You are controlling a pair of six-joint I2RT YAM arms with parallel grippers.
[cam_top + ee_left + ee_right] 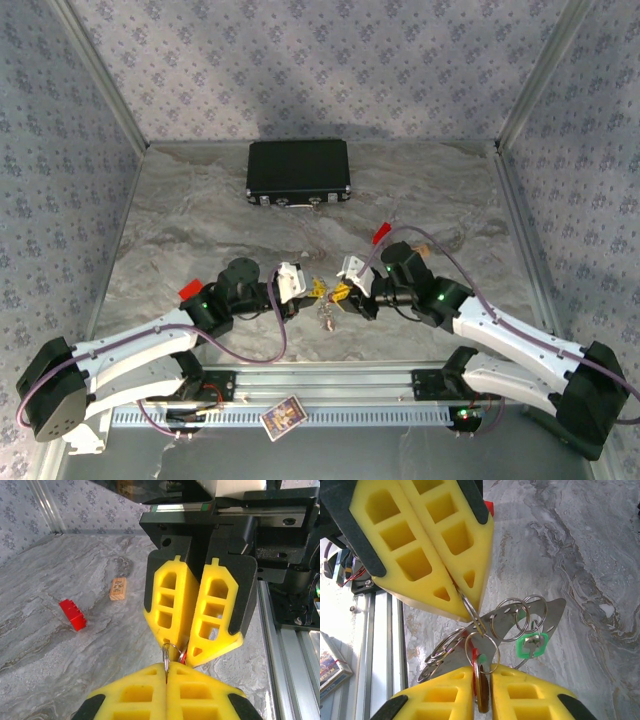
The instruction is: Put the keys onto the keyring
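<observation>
The keyring (554, 611), a flat, curved silvery plate strung with thin split rings, hangs in mid-air in front of the black case (298, 172). One of its rings is nipped in the left gripper (468, 606). Of the keys (532, 646), a green-headed one dangles from a ring. A red and an orange-brown head sit edge-on between the fingers of the right gripper (482, 672).

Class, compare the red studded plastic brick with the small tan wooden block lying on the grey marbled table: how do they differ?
The red studded plastic brick is bright red; the small tan wooden block is pale brown. The brick has raised studs; the block is flat-faced with dark printed markings. Both lie on the grey marbled table, apart.
</observation>
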